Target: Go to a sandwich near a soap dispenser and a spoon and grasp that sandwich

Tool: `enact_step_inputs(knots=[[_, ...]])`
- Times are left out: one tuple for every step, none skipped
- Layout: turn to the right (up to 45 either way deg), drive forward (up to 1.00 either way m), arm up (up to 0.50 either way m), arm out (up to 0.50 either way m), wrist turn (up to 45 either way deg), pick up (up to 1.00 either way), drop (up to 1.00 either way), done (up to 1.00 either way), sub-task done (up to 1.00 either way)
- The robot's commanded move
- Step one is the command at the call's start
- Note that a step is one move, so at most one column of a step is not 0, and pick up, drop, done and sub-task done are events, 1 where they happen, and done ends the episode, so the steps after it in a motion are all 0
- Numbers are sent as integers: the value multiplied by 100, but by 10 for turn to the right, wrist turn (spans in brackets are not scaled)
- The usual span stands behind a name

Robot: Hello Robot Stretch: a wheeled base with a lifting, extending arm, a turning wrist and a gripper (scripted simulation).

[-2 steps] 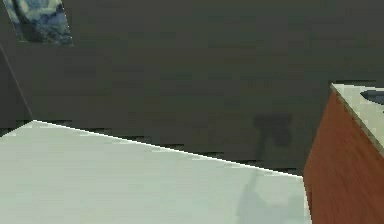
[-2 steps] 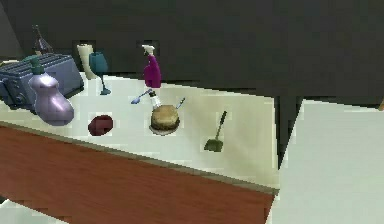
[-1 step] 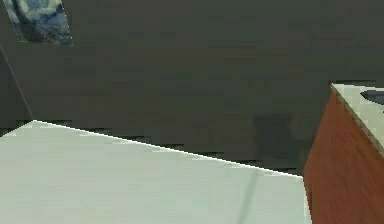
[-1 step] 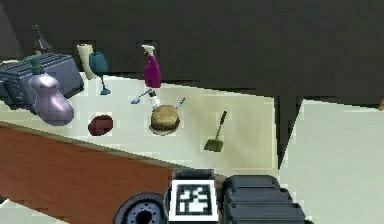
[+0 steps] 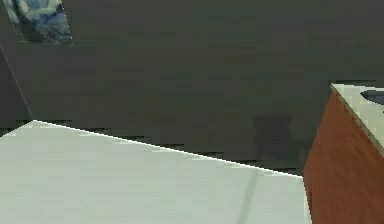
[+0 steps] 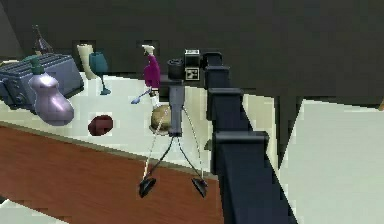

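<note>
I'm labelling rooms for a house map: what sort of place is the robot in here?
Probably a kitchen: a pale-topped counter carries a grey toaster, a teal stemmed glass and a magenta pump bottle.

On the counter (image 6: 122, 140), the sandwich (image 6: 160, 119) lies before the soap dispenser (image 6: 151, 69), spoon (image 6: 140, 96) between them.
</note>
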Motion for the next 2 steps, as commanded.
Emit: enact_step_inputs(knots=[[0, 0, 0, 0, 450, 0, 0, 0, 0], [0, 0, 0, 0, 450, 0, 0, 0, 0]])
